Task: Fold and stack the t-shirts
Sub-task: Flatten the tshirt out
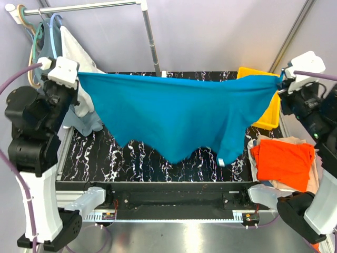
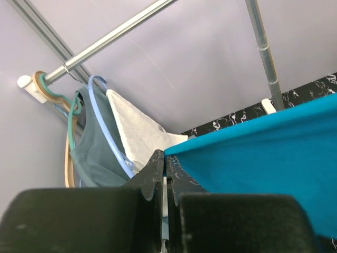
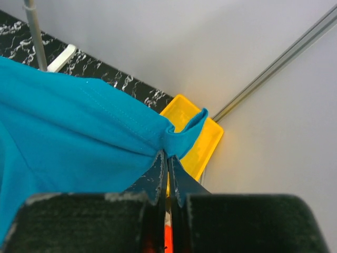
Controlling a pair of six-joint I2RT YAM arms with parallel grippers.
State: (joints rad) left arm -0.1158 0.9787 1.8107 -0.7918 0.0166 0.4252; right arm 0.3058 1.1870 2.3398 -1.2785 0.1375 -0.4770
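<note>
My left gripper [image 2: 165,159] and right gripper [image 3: 167,158] are each pinched tight on a corner of the teal t-shirt [image 1: 179,113], which is spread between them. The orange t-shirt [image 1: 281,161] lies at the near right.

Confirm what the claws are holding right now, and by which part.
One teal t-shirt, spread in the air between them. The left claw pinches the left end of its upper edge; the right claw pinches the bunched right end.

No legible text anywhere; white tag [image 1: 221,161] on teal t-shirt [image 1: 179,116] too small.
</note>
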